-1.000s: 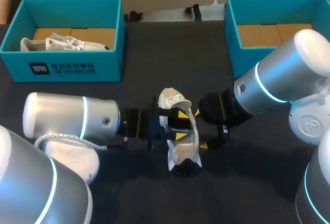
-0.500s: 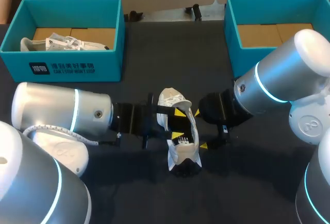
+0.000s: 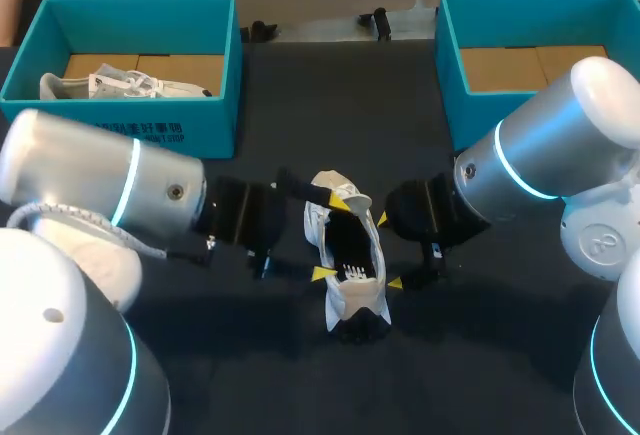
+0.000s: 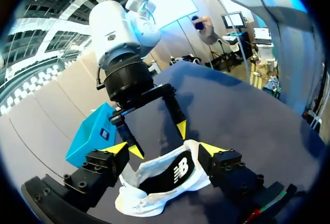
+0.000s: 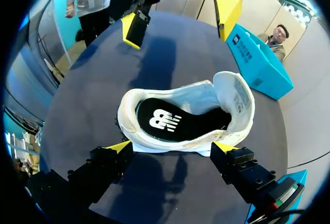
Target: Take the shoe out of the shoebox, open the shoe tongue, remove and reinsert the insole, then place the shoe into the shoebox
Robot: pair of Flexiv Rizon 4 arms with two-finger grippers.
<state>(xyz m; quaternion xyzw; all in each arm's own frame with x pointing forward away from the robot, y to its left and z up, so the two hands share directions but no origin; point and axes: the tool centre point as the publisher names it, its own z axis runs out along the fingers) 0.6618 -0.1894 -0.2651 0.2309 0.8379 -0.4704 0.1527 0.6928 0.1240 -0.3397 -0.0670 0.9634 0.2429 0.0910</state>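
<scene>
The shoe (image 3: pixel 350 255) lies on the worktop (image 3: pixel 300 105). The left tool (image 4: pixel 169 149) and right tool (image 5: pixel 172 145), both spread apart, flank it, the left one backing away.

The left arm (image 3: pixel 95 190) and right arm (image 3: pixel 545 150) are silver with cyan light rings; the right gripper (image 5: pixel 172 145) is black, with screws and yellow tips.

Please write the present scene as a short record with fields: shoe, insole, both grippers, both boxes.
shoe: white, on the table between both grippers, opening upward
insole: black, inside the shoe
left gripper: open, fingers on both sides of the shoe
right gripper: open, shoe just ahead of its tips
left shoebox: holds another white shoe
right shoebox: no shoe visible inside
</scene>
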